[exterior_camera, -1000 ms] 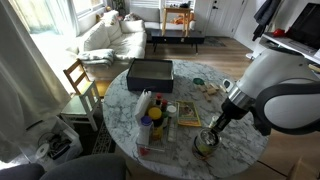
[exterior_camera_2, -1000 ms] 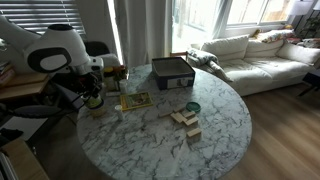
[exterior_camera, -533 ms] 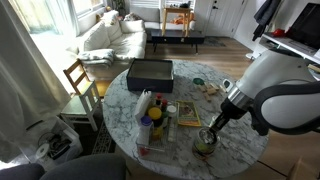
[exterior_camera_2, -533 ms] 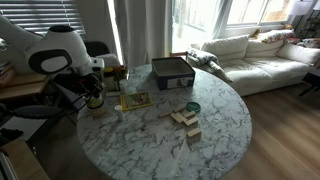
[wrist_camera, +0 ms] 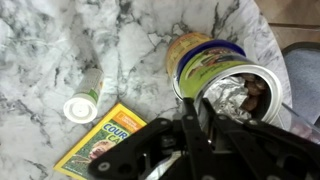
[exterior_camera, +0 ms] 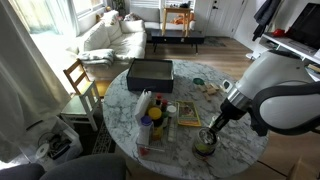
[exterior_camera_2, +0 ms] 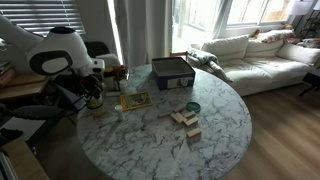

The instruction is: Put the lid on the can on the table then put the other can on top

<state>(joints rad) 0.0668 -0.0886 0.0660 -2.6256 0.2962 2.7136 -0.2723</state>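
In the wrist view the blue-purple lid [wrist_camera: 222,52] lies over the other can [wrist_camera: 188,44], which has an orange-yellow side. The can [wrist_camera: 245,95], an open tin with a pale rim and a dark, foil-lined inside, sits right against it and overlaps the lid's near edge. My gripper [wrist_camera: 200,108] has its fingers close together on this can's near wall; the grip point itself is partly hidden. In both exterior views the gripper [exterior_camera: 210,133] [exterior_camera_2: 94,93] points down at the cans [exterior_camera: 205,146] [exterior_camera_2: 95,103] near the edge of the marbled table [exterior_camera: 217,98] [exterior_camera_2: 215,135].
A black box [exterior_camera: 150,71] [exterior_camera_2: 172,72] stands at the table's far side. A yellow bottle [exterior_camera: 155,122], a booklet [exterior_camera: 185,115] [wrist_camera: 100,140] and a small white cap [wrist_camera: 78,107] lie near the cans. Wooden blocks [exterior_camera_2: 185,120] and a teal disc [exterior_camera_2: 192,107] sit mid-table.
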